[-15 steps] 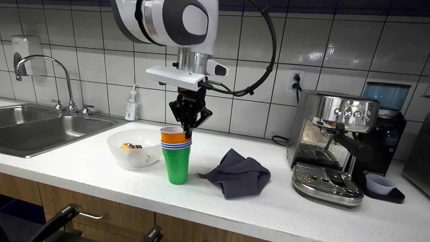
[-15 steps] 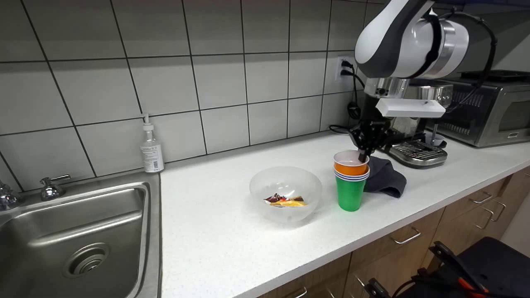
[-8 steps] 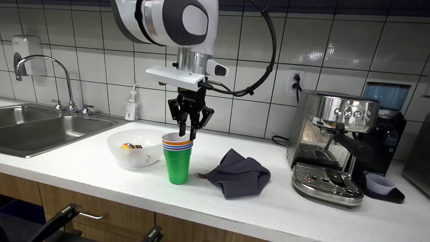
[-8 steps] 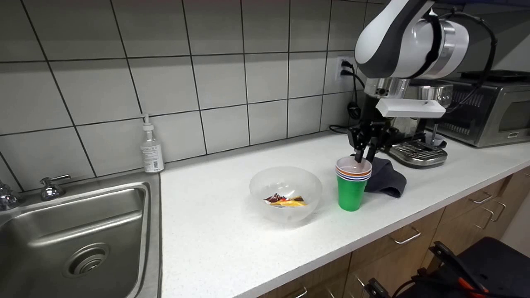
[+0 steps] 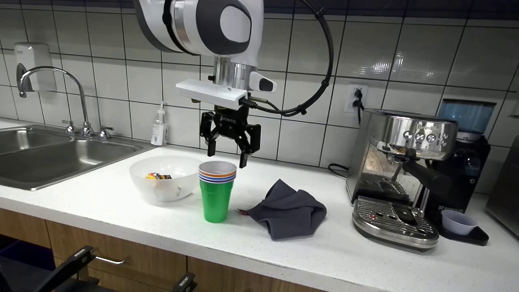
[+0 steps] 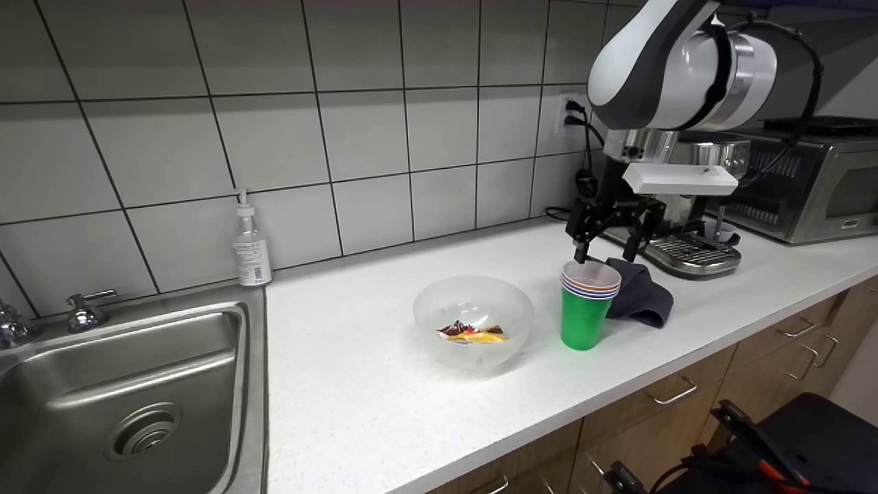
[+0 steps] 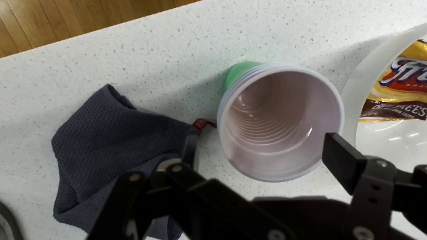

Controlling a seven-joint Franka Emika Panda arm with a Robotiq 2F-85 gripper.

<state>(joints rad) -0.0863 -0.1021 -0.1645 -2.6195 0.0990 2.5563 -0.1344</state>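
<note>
The hand (image 5: 227,157) hangs spread wide near the stacked cups (image 5: 217,196). They stand between a bowl (image 5: 152,190) and a dark cloth (image 5: 290,214).

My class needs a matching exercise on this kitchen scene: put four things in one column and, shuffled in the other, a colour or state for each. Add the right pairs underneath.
Things
1. gripper
2. stack of cups
3. cloth
4. bowl

Colours and states
A. dark grey, lying crumpled on the counter
B. translucent, with a yellow snack packet inside
C. open, holding nothing
D. green on the outside, mouth facing up

Right pairs: 1-C, 2-D, 3-A, 4-B
</note>
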